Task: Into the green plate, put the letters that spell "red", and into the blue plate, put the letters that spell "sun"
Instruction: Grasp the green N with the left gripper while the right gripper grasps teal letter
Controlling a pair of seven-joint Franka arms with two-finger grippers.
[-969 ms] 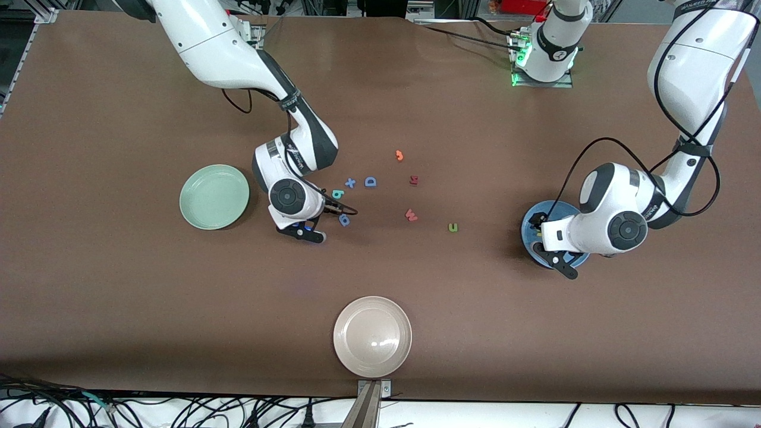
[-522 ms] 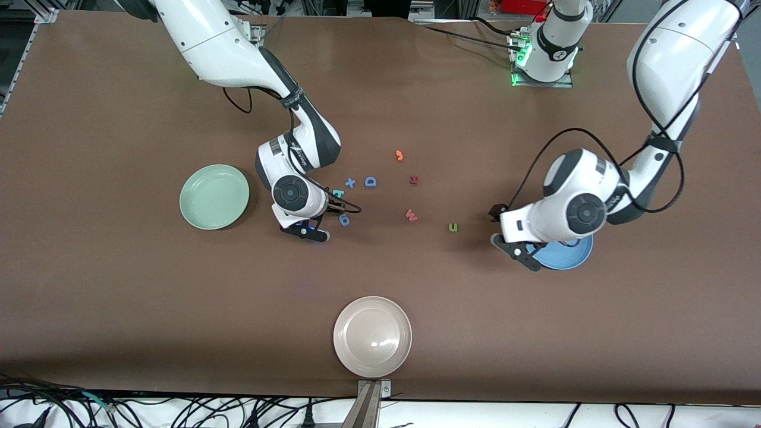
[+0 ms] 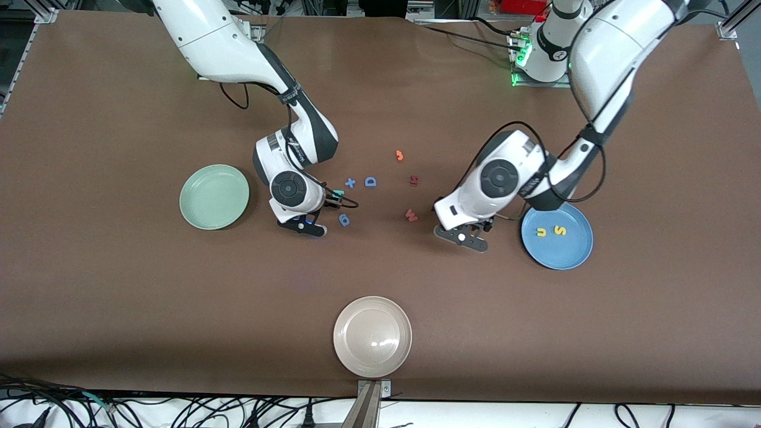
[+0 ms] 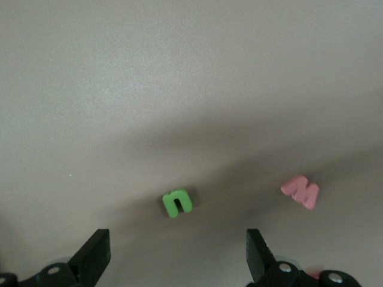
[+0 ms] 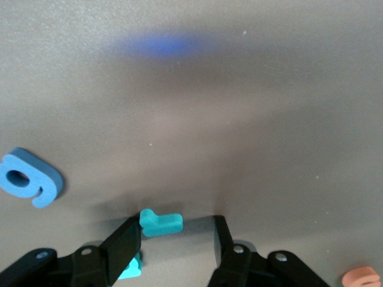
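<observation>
Currently, counter stock as it is lying:

- Left gripper (image 3: 461,236): hovering low over the brown counter (image 3: 119,297), between a red letter (image 3: 411,214) and the blue plate (image 3: 559,255); its fingers (image 4: 96,254) are standing wide apart, holding nothing.
- Green "n" (image 4: 177,202): lying flat on the counter, centred between the left fingers and just ahead of their tips. It is squarish, with no marked long axis. The left arm is by far the nearer one, and a straight drop looks sufficient.
- Blue plate: sitting toward the left arm's end, already carrying the yellow "u" (image 3: 540,232) and yellow "s" (image 3: 559,230).
- Right gripper (image 3: 303,224): sitting down at the counter beside the green plate (image 3: 196,178). Its fingers (image 5: 127,242) are standing apart around the teal "r" (image 5: 160,222), one finger touching it and a gap showing at the other.
- Teal "r": lying flat with its long axis running from finger to finger, so the fingers would be squeezing it end to end.
- Green plate: showing no letters.
- Orange "e" (image 3: 399,156): lying farther from the front camera, untouched.
- Bystanders: a darker blue round letter (image 5: 27,182) is lying near the right gripper; a beige plate (image 3: 372,336) is sitting nearest the front camera.
- Room: the letters are sitting well apart on a flat matte surface.
</observation>
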